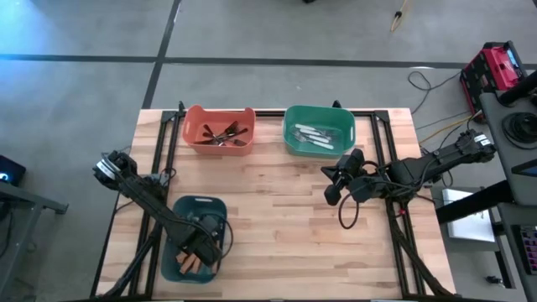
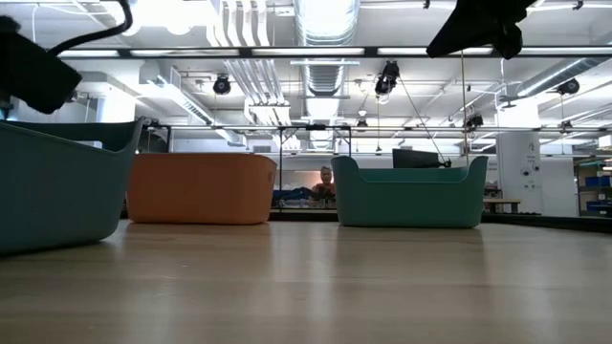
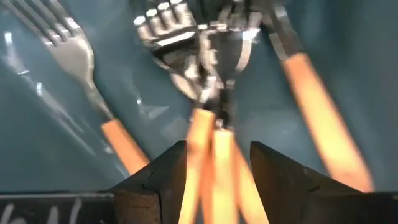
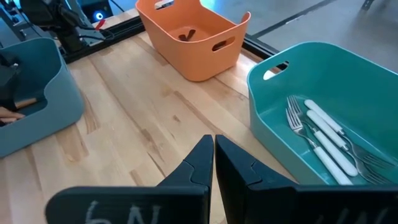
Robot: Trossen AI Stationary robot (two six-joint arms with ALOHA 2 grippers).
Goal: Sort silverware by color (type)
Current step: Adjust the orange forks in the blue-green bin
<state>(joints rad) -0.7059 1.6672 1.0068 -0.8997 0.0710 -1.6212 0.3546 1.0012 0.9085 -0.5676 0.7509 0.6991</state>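
Silverware is mostly sorted already: black pieces in the orange bin, white-handled ones in the green bin, orange-handled forks under me in the dark teal bin. My left fingers stand part-open around several crossed orange handles, so closing risks lifting a tangled bunch. My right fingers hang closed and empty above the bench.

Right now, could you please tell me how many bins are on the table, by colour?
Orange bin: 1
Green bin: 1
Dark blue bin: 1
Total: 3
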